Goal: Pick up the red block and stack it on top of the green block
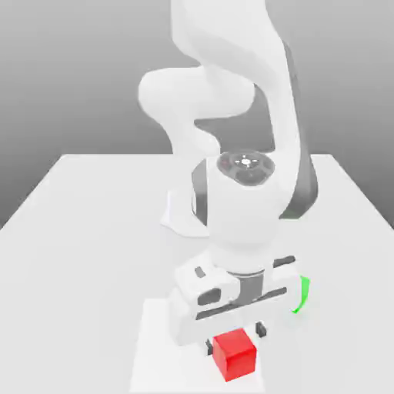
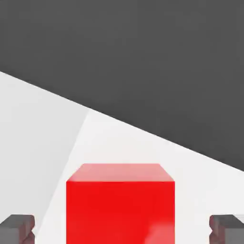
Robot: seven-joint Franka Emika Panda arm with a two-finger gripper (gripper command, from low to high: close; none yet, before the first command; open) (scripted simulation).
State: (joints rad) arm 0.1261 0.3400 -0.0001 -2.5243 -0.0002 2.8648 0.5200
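Red block (image 2: 120,212) sits between the claw's (image 2: 122,229) two open fingers.

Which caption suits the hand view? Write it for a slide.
The red block sits between the open gripper's two fingers, with a gap on either side.

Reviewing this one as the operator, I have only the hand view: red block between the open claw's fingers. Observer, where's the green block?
Observer: The green block shows at the exterior view's right, partly hidden behind the arm.
Operator: Which block is nearer the exterior camera?
Observer: The red block; it sits in front of the green one.
Operator: And the arm's base?
Observer: The base stands farther back than both blocks.
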